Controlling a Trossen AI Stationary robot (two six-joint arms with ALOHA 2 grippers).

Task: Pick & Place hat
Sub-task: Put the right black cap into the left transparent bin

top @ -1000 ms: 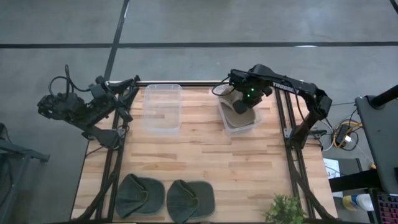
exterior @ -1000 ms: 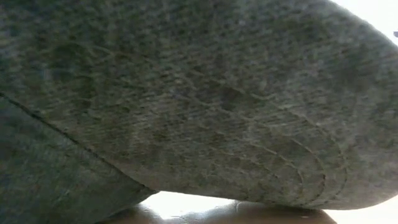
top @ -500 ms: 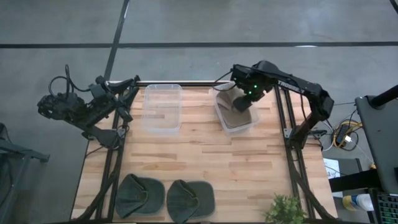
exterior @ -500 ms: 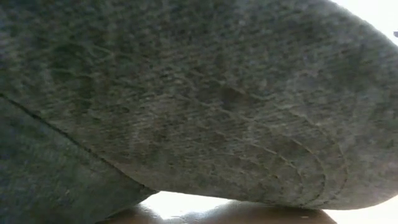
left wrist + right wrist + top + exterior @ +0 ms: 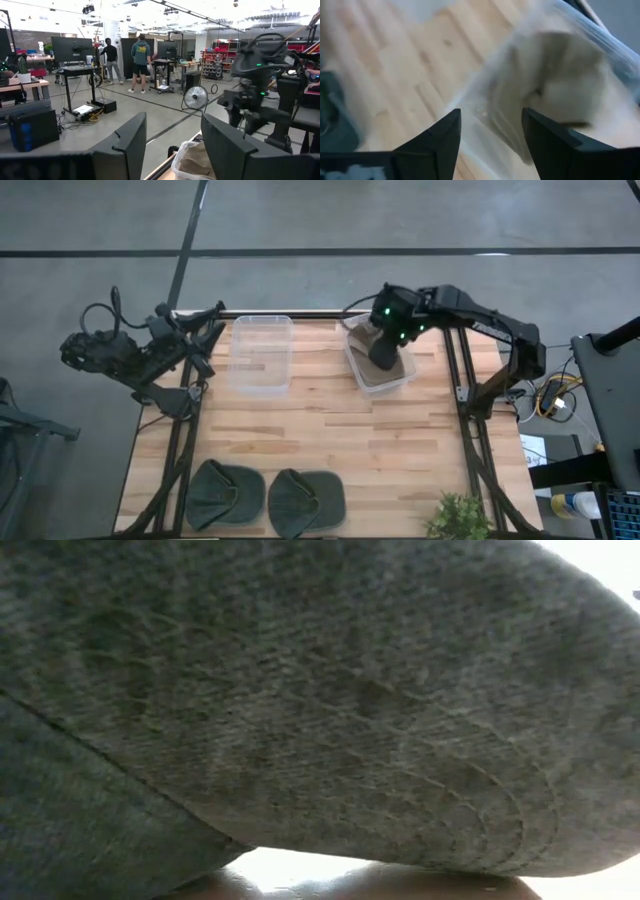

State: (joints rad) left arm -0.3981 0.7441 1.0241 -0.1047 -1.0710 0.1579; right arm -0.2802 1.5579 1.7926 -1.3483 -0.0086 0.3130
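Note:
A tan hat (image 5: 370,340) lies in the clear bin (image 5: 380,387) at the table's far right. The right wrist view shows the tan hat (image 5: 565,75) there too, behind the bin's wall. My right gripper (image 5: 383,354) hovers over that bin, open (image 5: 491,112), with nothing between its fingers. Two dark green hats (image 5: 225,492) (image 5: 305,500) lie flat on the table's near edge. One green hat (image 5: 320,700) fills the low view. My left gripper (image 5: 172,125) waits open beyond the table's far left corner (image 5: 205,328).
A second clear bin (image 5: 262,352) stands at the far left of the table, with bare wood between the bins and the green hats. A potted plant (image 5: 458,518) sits at the near right corner. People stand in the room beyond.
My right arm has swung a little toward the table's left and far edge above the right bin, and the bin has shifted slightly with it. The tan hat stays in the bin. The green hats have not moved.

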